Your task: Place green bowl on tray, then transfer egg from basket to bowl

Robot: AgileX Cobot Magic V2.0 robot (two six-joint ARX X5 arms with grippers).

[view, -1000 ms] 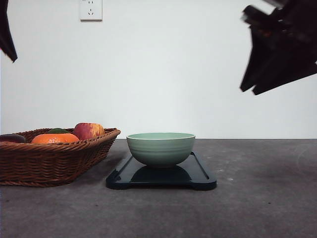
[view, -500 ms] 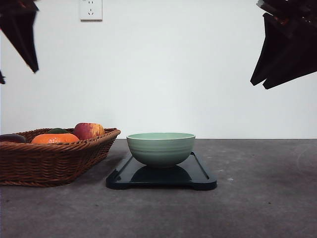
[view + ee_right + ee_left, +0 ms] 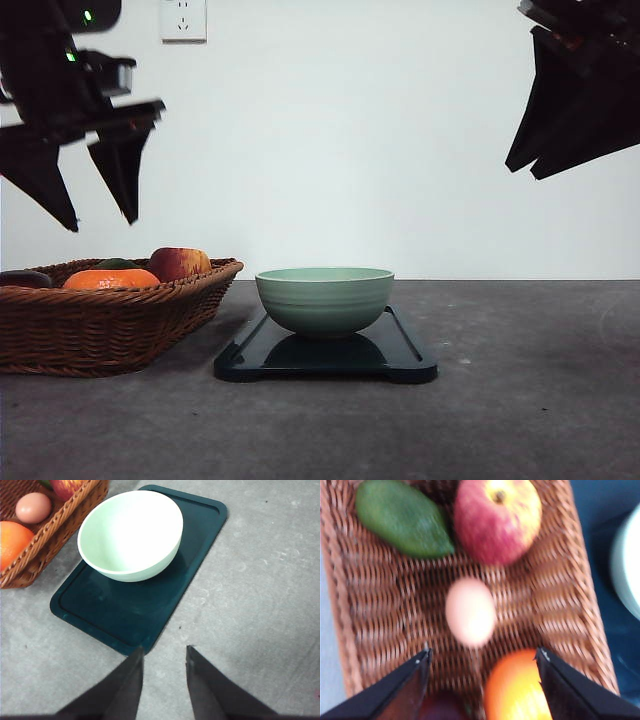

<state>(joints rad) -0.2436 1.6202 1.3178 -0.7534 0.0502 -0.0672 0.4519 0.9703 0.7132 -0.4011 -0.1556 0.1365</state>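
Grey tabletop (image 3: 520, 420) carried the dark tray (image 3: 400, 362) bearing the ridged sage-green bowl (image 3: 324, 298). At its nine o'clock, the wicker basket (image 3: 555, 600) held the smooth pale egg (image 3: 470, 611); the left gripper (image 3: 482, 672) hung wide open, empty, above it.

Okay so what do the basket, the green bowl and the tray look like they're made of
Basket: woven wicker or rattan, brown, with braided strands and a plaited rim. Green bowl: probably glazed ceramic or melamine; smooth, with faint ridges and a soft sheen. Tray: likely moulded plastic; dark and glossy, and it mirrors the bowl's underside in the front view.
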